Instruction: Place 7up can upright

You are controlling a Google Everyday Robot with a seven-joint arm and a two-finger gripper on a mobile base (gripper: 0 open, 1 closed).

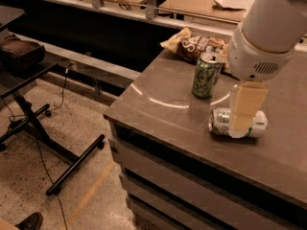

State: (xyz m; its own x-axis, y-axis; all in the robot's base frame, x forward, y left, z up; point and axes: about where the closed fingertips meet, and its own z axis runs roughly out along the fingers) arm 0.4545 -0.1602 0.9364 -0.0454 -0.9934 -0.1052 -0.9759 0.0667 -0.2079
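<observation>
The 7up can [220, 122], silvery-white with green markings, lies on its side near the front right of the grey table [158, 111], its silver top facing left. My gripper [245, 110] hangs from the white arm [268, 28] and comes down directly over the middle of the can, covering part of it. Whether it touches or holds the can is not clear. The can's right end shows past the gripper.
An all-green patterned can [205, 75] stands upright just behind and left of the 7up can. A chip bag [194, 44] lies at the table's back edge. The table's front edge is close to the can. A black stand [33, 123] is on the floor at left.
</observation>
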